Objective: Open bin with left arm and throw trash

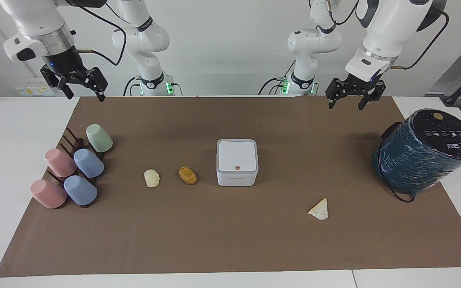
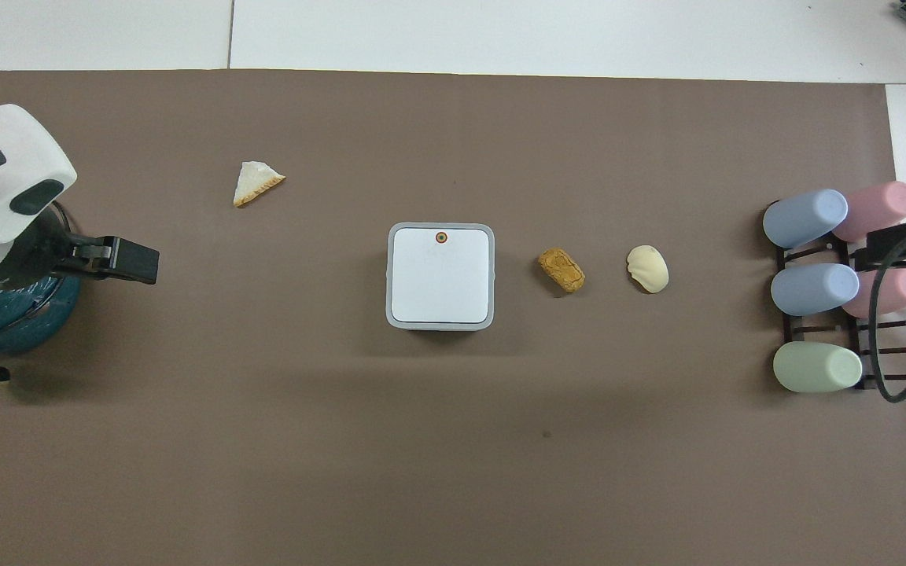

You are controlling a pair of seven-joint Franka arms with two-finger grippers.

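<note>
Brown mat (image 1: pixel 230 240) covers the white table; landmark is the bin (image 1: pixel 237 162), lid down, at mat centre, orange dot (image 1: pixel 237 167) on the lid's edge away from the robots. Left gripper (image 1: pixel 348 95), fingers apart, hangs over the mat, toward the left arm's end from the bin and near the teal cylinder (image 1: pixel 422 154). Right gripper (image 1: pixel 82 86), also spread, waits above the cups (image 1: pixel 74 172). Cream lump (image 1: pixel 151 178) and brown lump (image 1: pixel 187 175) lie beside the bin toward the right arm's end; wedge (image 1: pixel 319 210) lies farther out, toward the left arm's end. Judged: left arm has the clearer line to the lid.
</note>
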